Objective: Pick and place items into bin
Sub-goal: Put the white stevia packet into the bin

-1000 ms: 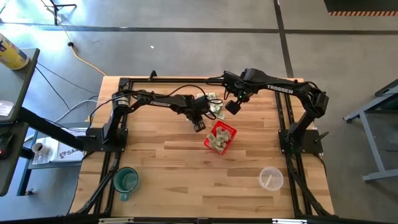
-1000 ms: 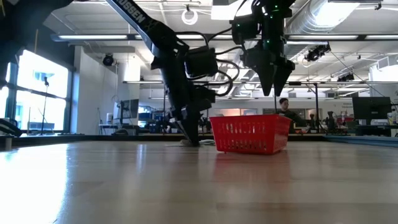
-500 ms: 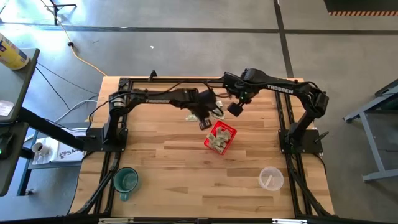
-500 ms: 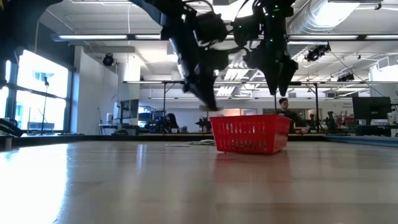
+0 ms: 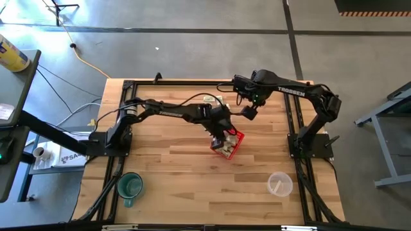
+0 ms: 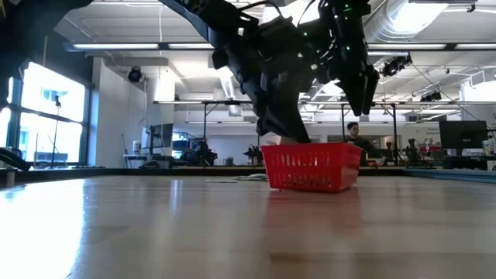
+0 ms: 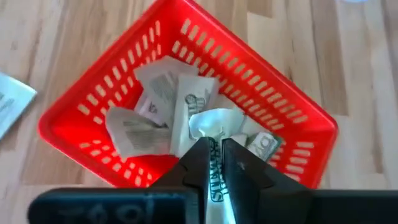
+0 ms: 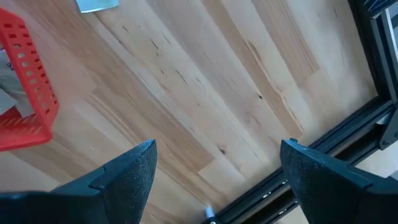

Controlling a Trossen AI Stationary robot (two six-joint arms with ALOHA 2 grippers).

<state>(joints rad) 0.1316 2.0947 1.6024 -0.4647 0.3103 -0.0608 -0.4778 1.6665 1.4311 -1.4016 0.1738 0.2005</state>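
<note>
Bench [image 5: 180, 173]: wooden top, both arms reaching in from opposite side edges, toward its middle.

Red basket [image 5: 235, 142]: sits near the bench centre, slightly toward the right edge. In the left wrist view it already holds several crumpled slips [image 7: 155, 106] heaped loosely against one another. A few more slips [image 5: 210, 100] lie on the bench by the far edge, apart from the basket.

Left pincer [image 7: 214, 158]: hangs directly over the basket, fingers drawn nearly together on one folded slip [image 7: 214, 180] with printed lettering, pinched between the tips. You are at the drop step, by my reading: slip carried, not yet let go.

Right pincer [image 8: 214, 171]: waits above bare bench between the basket and the far right corner, fingers spread wide, nothing in them.

Next move, as judged: part the left fingers so the slip falls inside the walls, then lift clear. The slip is light and may cling to a fingertip, so check that it drops.

Green mug [image 5: 130, 186] and clear cup [image 5: 279, 185]: near edge, untouched.
</note>
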